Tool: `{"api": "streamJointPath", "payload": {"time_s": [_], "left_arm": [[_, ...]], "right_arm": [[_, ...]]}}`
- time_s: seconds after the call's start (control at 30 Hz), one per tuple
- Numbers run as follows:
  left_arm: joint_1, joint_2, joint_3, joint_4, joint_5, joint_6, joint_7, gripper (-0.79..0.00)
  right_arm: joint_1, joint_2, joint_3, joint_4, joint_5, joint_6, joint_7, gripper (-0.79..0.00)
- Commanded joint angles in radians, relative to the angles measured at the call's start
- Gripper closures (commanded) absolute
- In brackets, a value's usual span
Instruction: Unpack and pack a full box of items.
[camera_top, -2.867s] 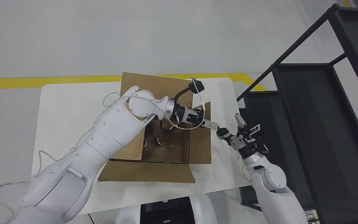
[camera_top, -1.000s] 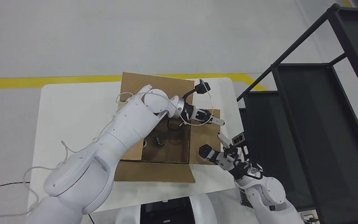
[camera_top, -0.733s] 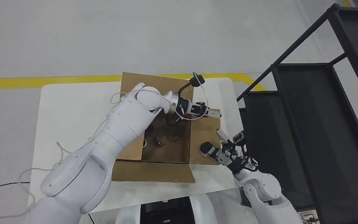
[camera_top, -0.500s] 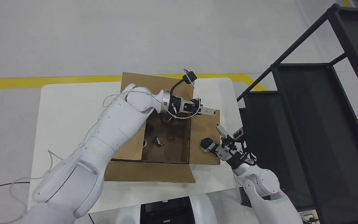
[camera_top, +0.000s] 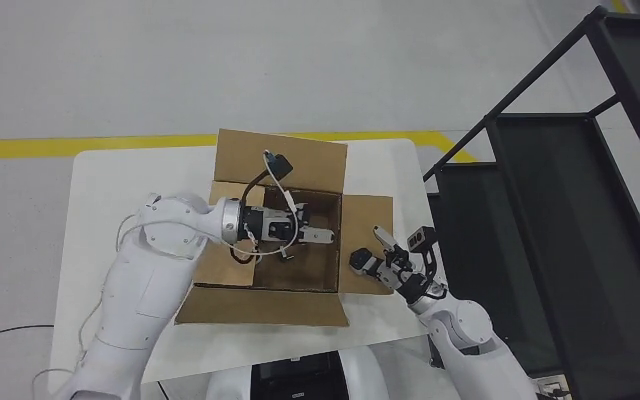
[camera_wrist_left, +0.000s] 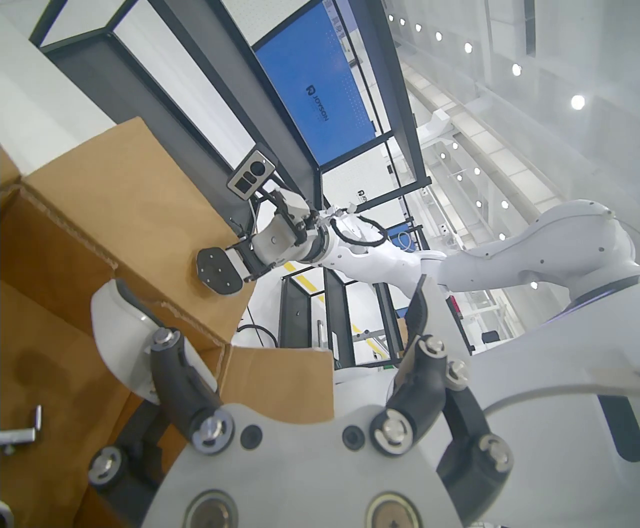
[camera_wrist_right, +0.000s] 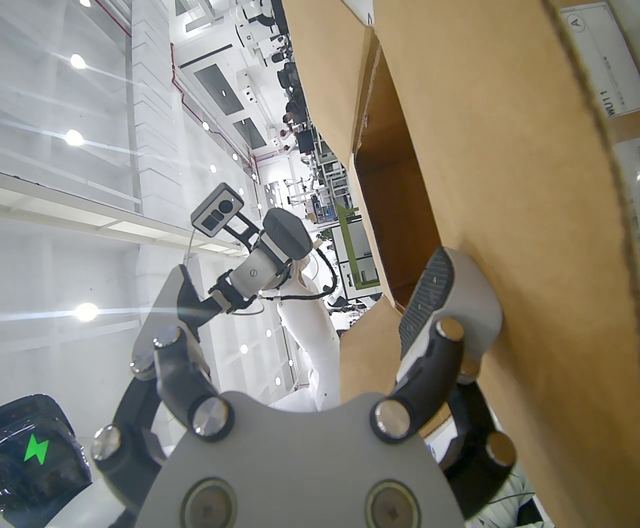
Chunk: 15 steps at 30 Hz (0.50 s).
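Top view: your left gripper (camera_top: 312, 236) has swung back from the right flap (camera_top: 366, 238) over the open brown box (camera_top: 280, 155) on the table (camera_top: 130, 200). Left wrist view: jaws wide, empty, near a small metal part (camera_wrist_left: 20, 434) on the floor (unpacking looks nearly done; lower onto it). Right wrist view: right gripper (camera_wrist_right: 310, 295) open, empty, one finger (camera_wrist_right: 450, 300) against that flap.

Green bolt sign (camera_wrist_right: 35, 448) on black block (camera_wrist_right: 57, 482).

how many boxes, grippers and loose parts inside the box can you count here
cardboard box: 1
grippers: 2 (left gripper, right gripper)
small parts in the box: 2 that can be made out
total: 5
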Motion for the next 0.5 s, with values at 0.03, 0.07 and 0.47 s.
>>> {"api": "streamJointPath", "payload": {"time_s": [0.03, 0.07, 0.47], "left_arm": [[0.057, 0.019, -0.065, -0.079, 0.008, 0.032, -0.025, -0.785], [0.069, 0.024, -0.08, -0.089, 0.007, 0.043, -0.034, -0.785], [0.079, 0.031, -0.102, -0.103, 0.003, 0.053, -0.048, -0.785]], "right_arm": [[0.007, 0.0, -0.006, 0.0, -0.008, -0.005, -0.006, -0.785], [0.008, 0.0, -0.007, 0.0, -0.008, -0.006, -0.008, -0.785], [0.01, 0.001, -0.012, -0.001, -0.005, -0.01, -0.015, -0.785]]}}
